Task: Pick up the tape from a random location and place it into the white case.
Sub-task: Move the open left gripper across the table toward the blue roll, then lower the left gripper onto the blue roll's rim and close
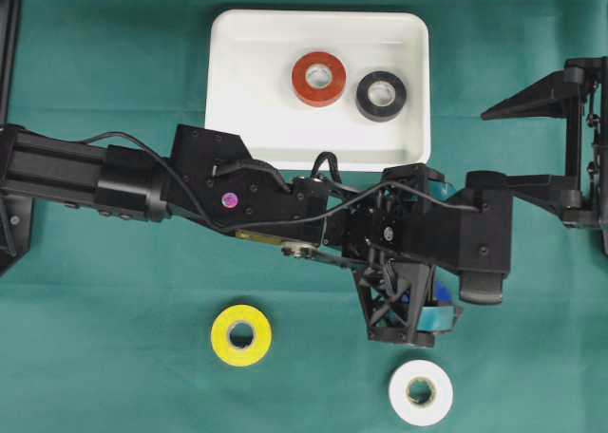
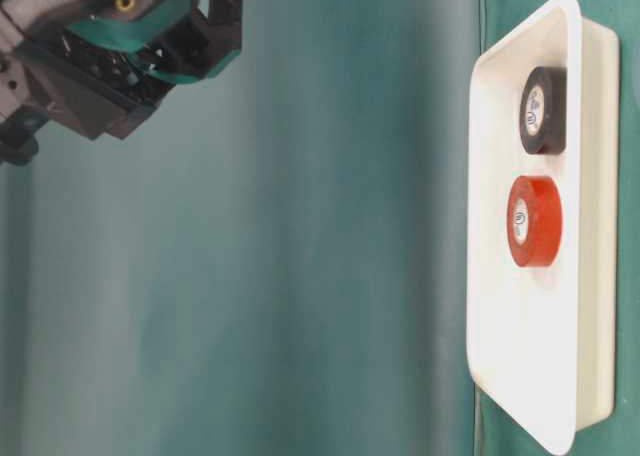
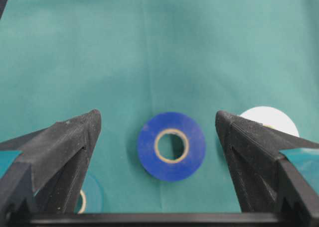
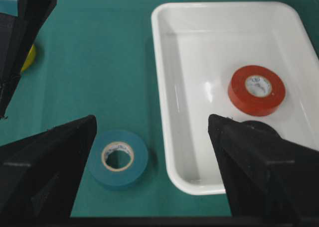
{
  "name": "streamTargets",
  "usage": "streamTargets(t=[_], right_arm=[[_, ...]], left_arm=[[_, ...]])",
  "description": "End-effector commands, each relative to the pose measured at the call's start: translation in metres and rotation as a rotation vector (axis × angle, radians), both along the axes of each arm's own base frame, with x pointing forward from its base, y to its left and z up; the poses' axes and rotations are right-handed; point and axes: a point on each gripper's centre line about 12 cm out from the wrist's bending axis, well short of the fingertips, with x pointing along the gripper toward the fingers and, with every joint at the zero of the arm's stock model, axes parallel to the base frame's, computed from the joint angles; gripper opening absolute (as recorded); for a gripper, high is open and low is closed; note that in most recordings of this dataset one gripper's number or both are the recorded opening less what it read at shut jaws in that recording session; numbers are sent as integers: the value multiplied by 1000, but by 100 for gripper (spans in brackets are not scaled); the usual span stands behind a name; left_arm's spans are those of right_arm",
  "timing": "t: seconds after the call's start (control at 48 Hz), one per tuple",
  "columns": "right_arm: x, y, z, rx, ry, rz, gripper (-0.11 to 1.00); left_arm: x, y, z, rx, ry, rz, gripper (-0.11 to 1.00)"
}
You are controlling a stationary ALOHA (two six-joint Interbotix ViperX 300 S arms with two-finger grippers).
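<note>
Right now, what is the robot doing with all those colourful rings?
It is sorting tape rolls into the white case. The red roll and black roll already lie inside. The left hand hangs wide open over the blue roll, holding nothing yet. The right hand waits open and empty. The yellow roll and white roll lie on the green cloth.

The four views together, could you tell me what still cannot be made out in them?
- Blue tape roll: in the overhead view the left gripper covers all but a sliver of it.
- Teal tape roll: also hidden overhead by the arm.
- Black tape roll: right wrist view, mostly behind a finger.
- Yellow roll and white roll: outside the table-level view.
- Roll label print: too small.
</note>
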Motion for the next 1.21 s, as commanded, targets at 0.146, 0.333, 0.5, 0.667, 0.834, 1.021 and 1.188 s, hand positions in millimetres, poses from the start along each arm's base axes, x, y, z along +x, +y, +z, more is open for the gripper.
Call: streamTargets(t=[0.146,0.333,0.5,0.667,0.834,1.021,1.188], right_arm=[[2,1,7,-4,-18,5,87],[2,1,6,-4,-17,4,87],[2,1,7,-4,-18,5,87],[1,1,6,-4,-18,5,87],[2,1,6,-4,-16,5,87],[2,1,6,-4,-16,5,87],[1,1,5,-4,-13,4,87]], left_arm=[[-2,1,19,-6,-43,2,95],[-2,1,19,-4,-43,2,95],[-2,1,17,-5,-38,2,95],[-2,1,11,-2,-31,2,95],[2,1,0,-4,-33,2,95],[8,0,-30,0,-5,1,95],[13,-1,-61,1,17,2,95]])
